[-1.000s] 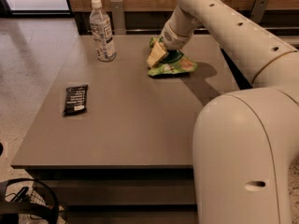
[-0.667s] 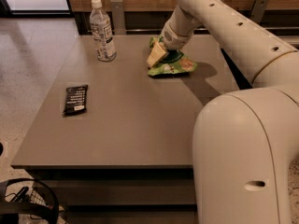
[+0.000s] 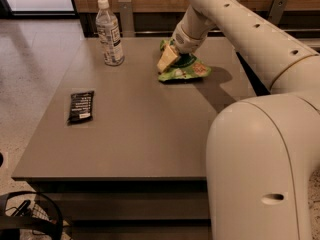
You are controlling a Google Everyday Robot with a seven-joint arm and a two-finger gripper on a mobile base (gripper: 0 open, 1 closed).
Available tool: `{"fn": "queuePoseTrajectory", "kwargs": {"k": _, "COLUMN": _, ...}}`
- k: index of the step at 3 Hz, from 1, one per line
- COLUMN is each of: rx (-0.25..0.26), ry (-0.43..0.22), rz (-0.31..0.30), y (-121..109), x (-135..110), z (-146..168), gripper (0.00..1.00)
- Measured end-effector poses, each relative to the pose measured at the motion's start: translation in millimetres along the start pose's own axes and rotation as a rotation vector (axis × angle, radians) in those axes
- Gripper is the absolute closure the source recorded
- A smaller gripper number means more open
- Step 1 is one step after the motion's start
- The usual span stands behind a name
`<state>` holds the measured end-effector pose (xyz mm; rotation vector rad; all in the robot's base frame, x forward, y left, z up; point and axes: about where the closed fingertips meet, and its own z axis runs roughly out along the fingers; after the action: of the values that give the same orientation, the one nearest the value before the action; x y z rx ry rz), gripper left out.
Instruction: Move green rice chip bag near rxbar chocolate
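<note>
Matte grey-brown tabletop, pale speckled floor around it; tan gripper at the far side, fingers clenched on the crinkly light-green rice chip bag. Flat black rxbar chocolate sits well apart by the left edge.

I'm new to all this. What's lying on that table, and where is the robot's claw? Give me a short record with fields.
table: grey, flat top
green rice chip bag: far side, right of centre
rxbar chocolate: near the left edge, lying flat, well apart from the bag
water bottle: far left, upright, cap on
claw: down at the bag's left end
task status: bag not yet near the bar
</note>
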<state>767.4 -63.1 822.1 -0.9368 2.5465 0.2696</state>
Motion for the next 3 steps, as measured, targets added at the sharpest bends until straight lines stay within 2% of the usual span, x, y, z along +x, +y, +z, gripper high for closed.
{"fn": "queuePoseTrajectory", "kwargs": {"k": 2, "rx": 0.0, "ry": 0.0, "rz": 0.0, "y": 0, "x": 0, "z": 0, "gripper": 1.0}}
{"fn": "queuePoseTrajectory", "kwargs": {"k": 3, "rx": 0.023, "ry": -0.03, "rz": -0.01, "y": 2, "x": 1, "z": -17, "gripper": 1.0}}
